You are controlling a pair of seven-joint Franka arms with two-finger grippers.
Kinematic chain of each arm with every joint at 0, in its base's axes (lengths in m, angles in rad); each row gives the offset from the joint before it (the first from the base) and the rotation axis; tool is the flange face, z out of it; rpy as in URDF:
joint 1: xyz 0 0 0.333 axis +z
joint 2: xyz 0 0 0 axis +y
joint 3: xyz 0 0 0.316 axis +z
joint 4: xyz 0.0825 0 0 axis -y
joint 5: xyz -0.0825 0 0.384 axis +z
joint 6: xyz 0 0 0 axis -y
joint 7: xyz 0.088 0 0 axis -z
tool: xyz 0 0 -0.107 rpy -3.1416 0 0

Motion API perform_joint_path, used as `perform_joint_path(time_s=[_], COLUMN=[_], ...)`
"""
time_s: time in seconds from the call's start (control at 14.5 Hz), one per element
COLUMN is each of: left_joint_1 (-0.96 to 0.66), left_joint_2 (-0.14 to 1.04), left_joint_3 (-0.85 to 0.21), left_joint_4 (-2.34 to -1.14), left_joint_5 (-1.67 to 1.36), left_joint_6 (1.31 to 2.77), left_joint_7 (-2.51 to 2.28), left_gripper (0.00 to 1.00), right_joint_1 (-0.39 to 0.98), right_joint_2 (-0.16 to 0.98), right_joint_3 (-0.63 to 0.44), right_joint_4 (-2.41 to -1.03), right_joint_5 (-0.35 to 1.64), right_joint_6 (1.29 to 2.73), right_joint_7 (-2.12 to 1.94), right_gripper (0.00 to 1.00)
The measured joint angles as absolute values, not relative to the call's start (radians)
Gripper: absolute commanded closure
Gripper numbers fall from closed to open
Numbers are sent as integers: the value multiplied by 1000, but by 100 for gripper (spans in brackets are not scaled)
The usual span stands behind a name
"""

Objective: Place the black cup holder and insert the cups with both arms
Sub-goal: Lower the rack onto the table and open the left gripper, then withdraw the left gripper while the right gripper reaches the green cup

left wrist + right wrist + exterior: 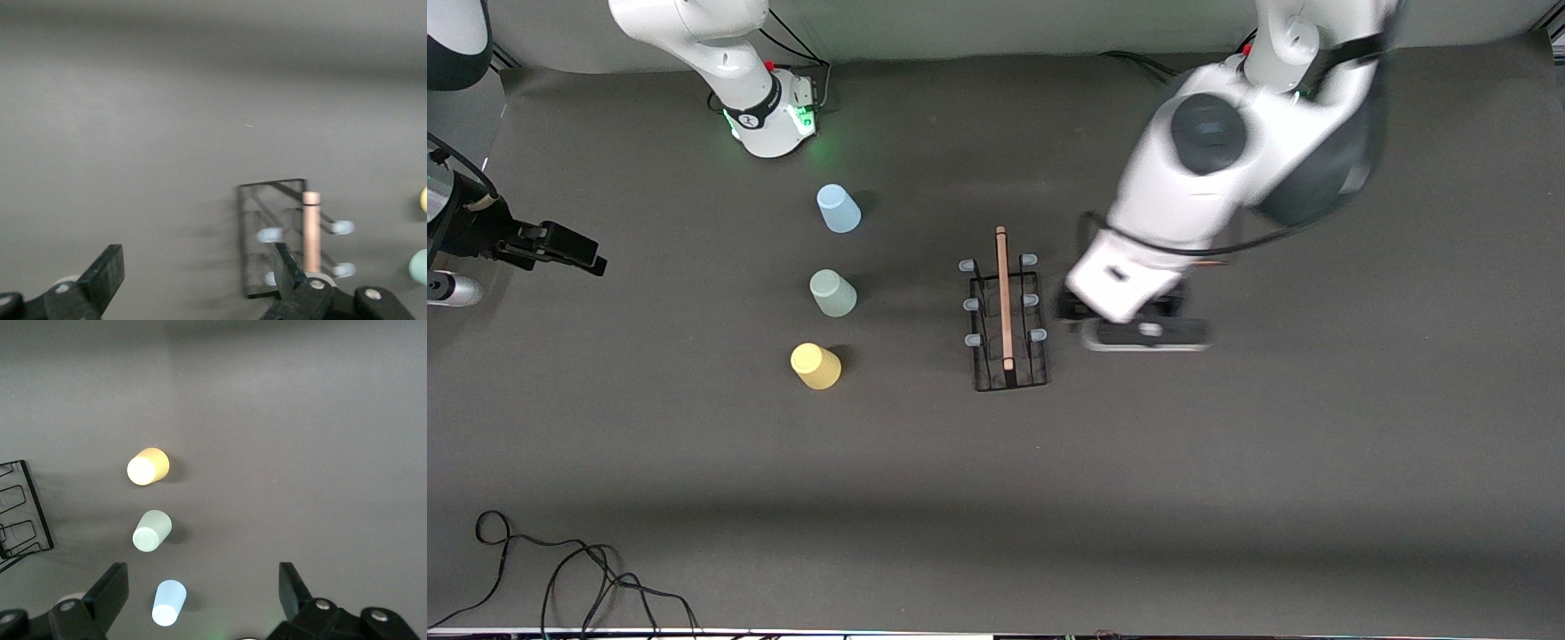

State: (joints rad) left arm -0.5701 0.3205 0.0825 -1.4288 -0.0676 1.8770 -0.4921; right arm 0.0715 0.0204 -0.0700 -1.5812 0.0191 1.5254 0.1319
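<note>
The black cup holder [1007, 322] stands upright mid-tabletop [1227, 498]. The left tool [200, 277], fingers spread and empty, hangs just beside its edge toward the left arm's end. Blue cup [839, 209], green cup [833, 293] and yellow cup [815, 365] stand in a row toward the right arm's end, a bare strip between them and the holder. The right tool [203, 593], fingers apart, hovers well to the side of the cups.
</note>
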Motion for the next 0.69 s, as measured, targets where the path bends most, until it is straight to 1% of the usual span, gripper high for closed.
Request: perform_joint_path(time_s=[0.21, 0.34, 0.48, 0.69], left_joint_1=[-452, -386, -325, -213], left_joint_2=[284, 277, 257, 215], left_joint_3=[84, 85, 85, 86], left_joint_4=[-1435, -1436, -1436, -1436], left_joint_5=[-67, -67, -67, -68], left_joint_6=[1834, 1758, 1694, 1611], left_joint_7=[-344, -256, -134, 104], left_gripper=[0, 0, 0, 0], right_joint_1=[88, 125, 159, 190], right_joint_2=[20, 17, 3, -43], right_joint_3=[-66, -65, -63, -61], right_joint_4=[-1608, -1644, -1713, -1862], right_joint_5=[19, 19, 19, 19], right_joint_6=[1527, 1549, 1620, 1750], right_joint_7=[129, 131, 145, 172], right_gripper=[0, 0, 0, 0])
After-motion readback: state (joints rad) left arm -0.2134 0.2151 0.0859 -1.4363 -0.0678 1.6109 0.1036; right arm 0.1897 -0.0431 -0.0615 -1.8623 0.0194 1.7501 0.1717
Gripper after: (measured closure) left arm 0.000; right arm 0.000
